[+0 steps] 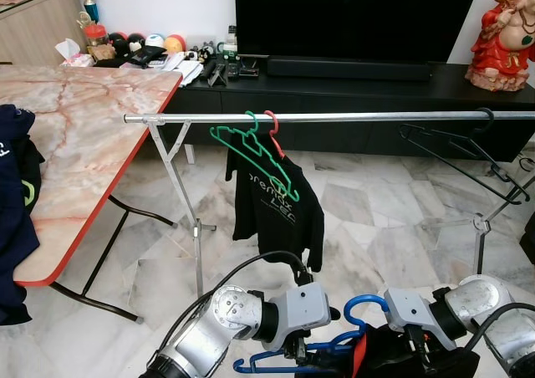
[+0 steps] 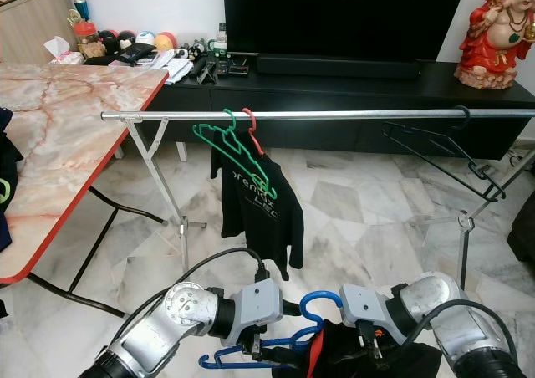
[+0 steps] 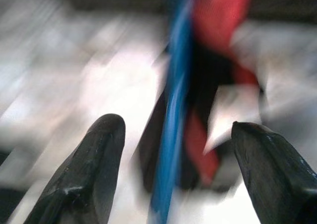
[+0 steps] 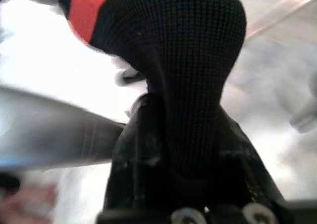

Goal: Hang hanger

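Three hangers already ride the long silver rail [image 1: 334,117], so it is where mine must go. My right gripper [image 4: 188,149] pinches the black-and-red knit garment [image 4: 173,60], keeping it draped on the blue plastic hanger [image 1: 334,336] low before me, whose bar runs between my left gripper [image 3: 171,169]'s wide-spread fingers.

From my head cameras the room is evenly and brightly lit, both eye views sharp, with soft sheen on the marble floor [image 1: 376,202] and a pale reflection along the metal rail [image 1: 334,117]. My left wrist view is heavily motion-blurred; only the black fingers [image 3: 94,164] stay crisp. My right wrist view is blown out white behind a sharply focused knit fabric [image 4: 193,75].
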Tool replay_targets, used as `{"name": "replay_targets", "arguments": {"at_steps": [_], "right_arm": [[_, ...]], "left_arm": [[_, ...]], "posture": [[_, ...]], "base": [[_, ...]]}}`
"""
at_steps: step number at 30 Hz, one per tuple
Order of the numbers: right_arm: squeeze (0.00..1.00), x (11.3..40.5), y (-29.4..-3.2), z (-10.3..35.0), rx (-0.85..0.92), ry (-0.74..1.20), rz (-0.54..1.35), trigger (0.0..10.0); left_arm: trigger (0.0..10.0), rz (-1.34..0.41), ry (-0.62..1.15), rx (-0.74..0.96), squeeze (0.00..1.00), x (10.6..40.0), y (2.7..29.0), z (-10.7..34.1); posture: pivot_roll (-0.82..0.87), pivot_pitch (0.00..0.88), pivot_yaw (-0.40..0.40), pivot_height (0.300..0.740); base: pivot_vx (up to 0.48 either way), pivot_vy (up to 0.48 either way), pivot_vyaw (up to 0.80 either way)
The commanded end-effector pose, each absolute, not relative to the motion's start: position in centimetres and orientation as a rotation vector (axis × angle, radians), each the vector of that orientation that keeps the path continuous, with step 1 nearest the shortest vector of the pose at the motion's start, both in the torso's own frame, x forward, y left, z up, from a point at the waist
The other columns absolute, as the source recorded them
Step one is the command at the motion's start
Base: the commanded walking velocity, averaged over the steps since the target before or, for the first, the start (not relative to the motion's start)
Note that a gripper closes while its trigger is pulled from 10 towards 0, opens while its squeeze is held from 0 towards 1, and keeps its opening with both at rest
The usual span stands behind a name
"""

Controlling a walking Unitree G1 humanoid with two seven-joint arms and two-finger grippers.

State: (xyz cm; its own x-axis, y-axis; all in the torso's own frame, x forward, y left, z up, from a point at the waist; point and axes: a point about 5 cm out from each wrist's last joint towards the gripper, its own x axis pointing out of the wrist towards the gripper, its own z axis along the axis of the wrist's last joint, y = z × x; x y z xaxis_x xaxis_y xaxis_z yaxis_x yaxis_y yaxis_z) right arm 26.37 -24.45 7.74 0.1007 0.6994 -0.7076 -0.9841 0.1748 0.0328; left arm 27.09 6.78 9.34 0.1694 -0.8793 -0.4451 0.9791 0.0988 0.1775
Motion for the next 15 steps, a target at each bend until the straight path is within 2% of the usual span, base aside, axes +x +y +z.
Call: {"name": "replay_targets", "arguments": {"at_steps": [1, 8, 13, 15], "right_arm": [[0.0, 26.3, -26.2, 7.9, -0.534, 0.683, 1.222, 0.0], [0.0, 26.5, -26.0, 7.6, -0.546, 0.67, 1.197, 0.0], [0.0, 28.9, -27.6, 9.5, -0.597, 0.551, 0.878, 0.0], [0.0, 29.5, -27.7, 10.6, -0.558, 0.493, 0.821, 0.0]], "left_arm": [[10.0, -1.272, 0.265, 0.495, 0.0, 28.6, 9.2, 10.1], [10.0, -1.258, 0.27, 0.506, 0.0, 28.7, 9.8, 10.2], [10.0, -1.145, 0.267, 0.491, 0.0, 29.4, 11.0, 10.0], [10.0, -1.097, 0.263, 0.438, 0.0, 29.5, 11.1, 9.6]], "posture": [[-0.06, 0.089, 0.016, 0.74], [-0.05, 0.094, 0.017, 0.74], [-0.05, 0.102, 0.014, 0.74], [-0.05, 0.103, 0.018, 0.74]], "base": [[0.0, 0.0, 0.0], [0.0, 0.0, 0.0], [0.0, 0.0, 0.0], [0.0, 0.0, 0.0]]}}
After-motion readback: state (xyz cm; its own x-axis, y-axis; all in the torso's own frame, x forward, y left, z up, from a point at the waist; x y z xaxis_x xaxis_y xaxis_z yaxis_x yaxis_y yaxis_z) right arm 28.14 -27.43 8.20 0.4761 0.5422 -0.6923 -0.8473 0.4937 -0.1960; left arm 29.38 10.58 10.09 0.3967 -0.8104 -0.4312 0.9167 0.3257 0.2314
